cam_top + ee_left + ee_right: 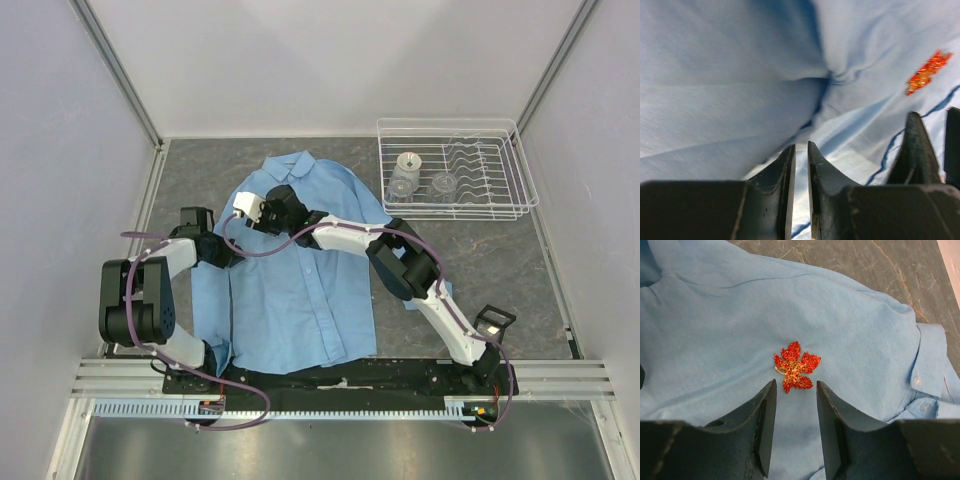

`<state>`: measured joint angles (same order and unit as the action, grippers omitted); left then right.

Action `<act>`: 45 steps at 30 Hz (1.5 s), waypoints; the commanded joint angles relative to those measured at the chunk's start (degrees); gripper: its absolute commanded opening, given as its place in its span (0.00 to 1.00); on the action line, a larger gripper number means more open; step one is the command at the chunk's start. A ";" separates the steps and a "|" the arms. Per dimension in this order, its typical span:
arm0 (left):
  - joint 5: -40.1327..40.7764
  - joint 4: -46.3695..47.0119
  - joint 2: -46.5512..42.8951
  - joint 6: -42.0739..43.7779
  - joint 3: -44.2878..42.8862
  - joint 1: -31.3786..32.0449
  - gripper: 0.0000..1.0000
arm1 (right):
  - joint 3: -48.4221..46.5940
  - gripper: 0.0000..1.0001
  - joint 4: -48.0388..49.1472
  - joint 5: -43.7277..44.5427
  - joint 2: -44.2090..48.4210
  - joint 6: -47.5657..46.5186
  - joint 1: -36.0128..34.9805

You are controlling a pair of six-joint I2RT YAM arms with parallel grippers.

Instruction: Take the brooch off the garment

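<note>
The garment (300, 290), a light blue button-up shirt, lies flat on the grey table. The brooch (796, 367), a glittery orange-red leaf-shaped pin, sits on the shirt's chest; it also shows in the left wrist view (929, 72). In the top view the right arm hides it. My right gripper (795, 385) is open, just above the cloth, with its fingertips (769, 390) either side of the brooch's near edge and not touching it. My left gripper (801, 147) is shut on a fold of the shirt's cloth to the left of the brooch, at the shirt's right chest (222, 250).
A clear wire dish rack (450, 125) with a few glass items stands at the back right. Grey walls close in the table on three sides. The right arm (400, 255) stretches across the shirt's left sleeve. White collar buttons (916, 381) lie to the brooch's right.
</note>
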<state>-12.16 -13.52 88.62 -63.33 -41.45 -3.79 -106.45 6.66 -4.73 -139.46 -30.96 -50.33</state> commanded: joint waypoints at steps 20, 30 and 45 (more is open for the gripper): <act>-0.49 -0.10 -2.14 -0.65 3.57 -0.51 0.21 | -15.98 0.47 -7.54 9.11 -11.19 -3.41 -1.27; 0.39 -0.28 -1.26 0.40 4.98 -0.43 0.21 | -11.40 0.47 3.62 12.03 -8.28 -1.21 -1.00; 1.18 -1.86 -4.15 3.91 4.01 -0.43 0.20 | -8.07 0.14 5.12 2.89 -6.18 -1.21 0.32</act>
<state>-12.97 -11.97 86.85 -62.94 -37.89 -4.12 -115.00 11.16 2.13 -148.55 -32.67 -50.33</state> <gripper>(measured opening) 0.203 0.170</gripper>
